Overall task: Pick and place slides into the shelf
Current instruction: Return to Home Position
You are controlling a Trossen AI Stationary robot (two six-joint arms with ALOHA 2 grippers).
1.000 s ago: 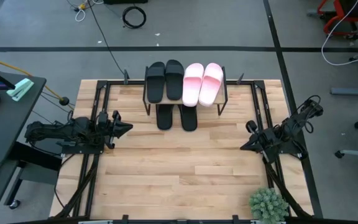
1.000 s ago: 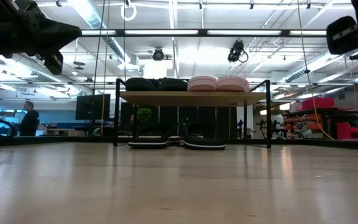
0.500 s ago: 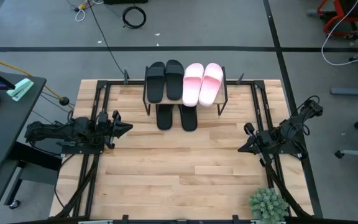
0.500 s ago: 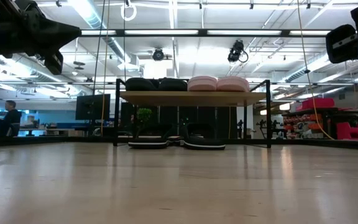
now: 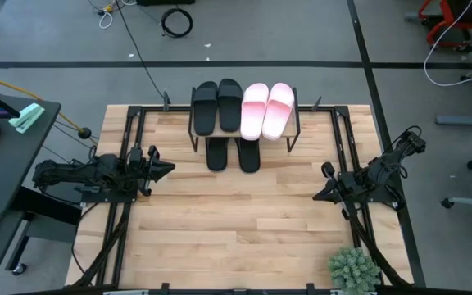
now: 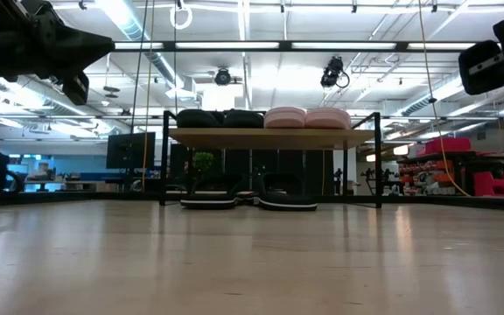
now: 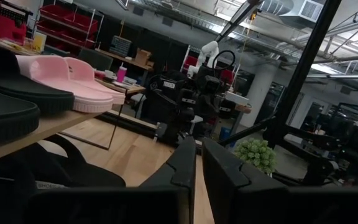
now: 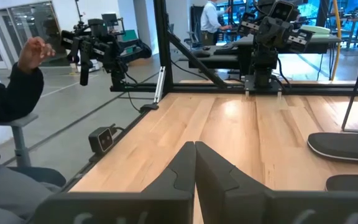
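The shelf (image 5: 244, 123) stands at the table's far edge on thin black legs. Two black slides (image 5: 217, 106) and two pink slides (image 5: 267, 109) lie side by side on its top board (image 6: 269, 137). Two more black slides (image 5: 233, 154) rest soles down on the table under it, their ends sticking out toward the near side. My left gripper (image 5: 169, 170) hovers shut at the table's left side, pointing right. My right gripper (image 5: 318, 195) hovers shut at the right side, pointing left. Neither is near the slides.
A potted plant (image 5: 353, 269) sits at the near right corner. Black frame rails (image 5: 129, 156) run along both sides of the table. The wooden surface between the arms (image 5: 244, 213) is bare. A seated person with a raised hand (image 8: 33, 50) shows beyond the table in the right wrist view.
My right arm has sunk a little, fingers still shut. The slides and the shelf have stayed where they were.
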